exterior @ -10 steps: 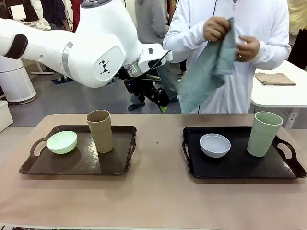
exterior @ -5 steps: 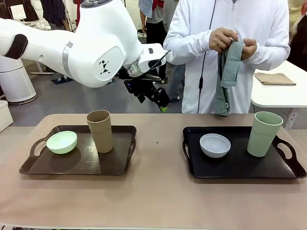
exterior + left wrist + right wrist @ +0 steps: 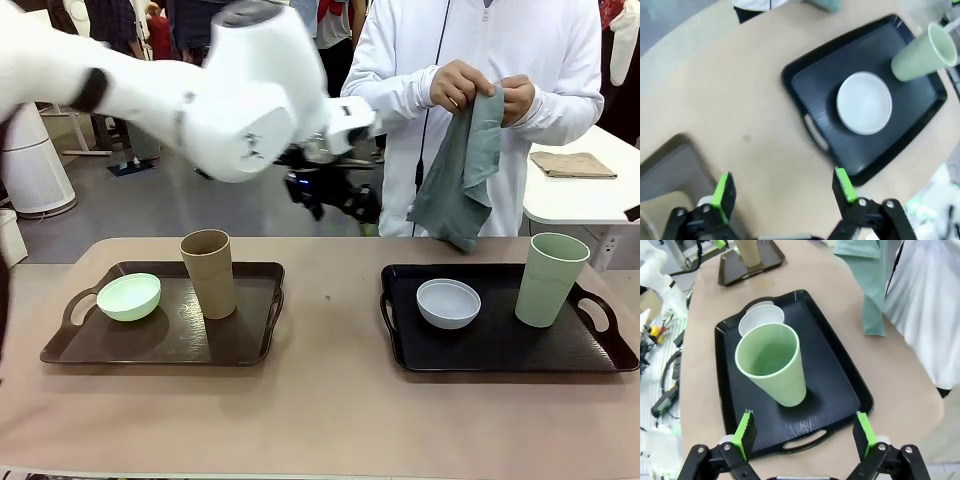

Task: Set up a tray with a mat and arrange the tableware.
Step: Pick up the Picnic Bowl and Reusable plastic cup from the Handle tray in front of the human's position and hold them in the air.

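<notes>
Right jaws wide, pale green cup [image 3: 774, 367] ahead

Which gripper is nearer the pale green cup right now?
Right. The right gripper hovers to the right of the pale green cup, jaws open. The left gripper hangs open above the table between the brown tray and the black tray, farther off.

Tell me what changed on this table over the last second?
The robot's left arm swung to its right, carrying its open, empty left hand toward the black tray. The person gathered the grey-green cloth, then let it hang wider. Nothing was grasped or released. The brown tray, mint green bowl, grey bowl, tan cup and pale green cup stayed put.
</notes>
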### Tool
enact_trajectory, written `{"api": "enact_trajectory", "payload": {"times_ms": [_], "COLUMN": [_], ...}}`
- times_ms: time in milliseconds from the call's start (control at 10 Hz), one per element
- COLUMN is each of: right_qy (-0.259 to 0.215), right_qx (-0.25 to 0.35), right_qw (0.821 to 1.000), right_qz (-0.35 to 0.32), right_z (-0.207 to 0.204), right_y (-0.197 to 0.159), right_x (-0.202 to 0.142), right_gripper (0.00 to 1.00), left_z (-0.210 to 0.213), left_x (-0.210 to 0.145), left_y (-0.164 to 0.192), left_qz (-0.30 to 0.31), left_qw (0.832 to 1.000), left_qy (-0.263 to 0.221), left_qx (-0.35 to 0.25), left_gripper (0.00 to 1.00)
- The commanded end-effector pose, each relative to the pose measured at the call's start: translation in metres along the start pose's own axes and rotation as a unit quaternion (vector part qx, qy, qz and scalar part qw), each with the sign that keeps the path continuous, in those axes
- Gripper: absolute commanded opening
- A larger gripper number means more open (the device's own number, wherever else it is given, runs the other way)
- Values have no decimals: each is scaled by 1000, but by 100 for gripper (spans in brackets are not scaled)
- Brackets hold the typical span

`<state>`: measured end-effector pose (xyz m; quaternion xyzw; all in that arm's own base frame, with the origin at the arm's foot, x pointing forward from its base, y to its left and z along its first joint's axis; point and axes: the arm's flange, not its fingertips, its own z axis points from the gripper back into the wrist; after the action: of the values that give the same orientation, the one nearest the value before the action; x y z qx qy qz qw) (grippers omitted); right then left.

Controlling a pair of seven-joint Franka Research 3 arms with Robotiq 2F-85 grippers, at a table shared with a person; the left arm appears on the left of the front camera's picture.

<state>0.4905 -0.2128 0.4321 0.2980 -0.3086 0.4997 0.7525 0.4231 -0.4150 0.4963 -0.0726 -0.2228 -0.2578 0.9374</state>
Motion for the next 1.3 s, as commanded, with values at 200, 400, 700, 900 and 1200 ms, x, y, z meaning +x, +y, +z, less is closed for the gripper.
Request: {"api": "enact_trajectory", "payload": {"times_ms": [200, 400, 700, 900, 1200], "right_qy": [-1, -1, -1, -1, -48], "right_qx": [-3, -3, -3, -4, 25], "right_qw": [1000, 1000, 1000, 1000, 998], "right_qz": [-8, -8, -8, -1, 43], "right_z": [3, 3, 3, 5, 0], "right_y": [6, 6, 6, 1, -14], "right_x": [1, 1, 1, -1, -13], "right_gripper": [100, 100, 100, 100, 100], "left_z": [23, 23, 9, -30, -71], "left_x": [-20, -20, 17, 50, 65], "left_y": [23, 23, -7, -71, -95], "left_qz": [-32, -32, 9, 38, 92], "left_qw": [999, 999, 1000, 996, 992], "left_qy": [-4, -4, 15, 55, 58], "left_qx": [5, 5, 0, 53, 71], "left_gripper": [100, 100, 100, 100, 100]}}
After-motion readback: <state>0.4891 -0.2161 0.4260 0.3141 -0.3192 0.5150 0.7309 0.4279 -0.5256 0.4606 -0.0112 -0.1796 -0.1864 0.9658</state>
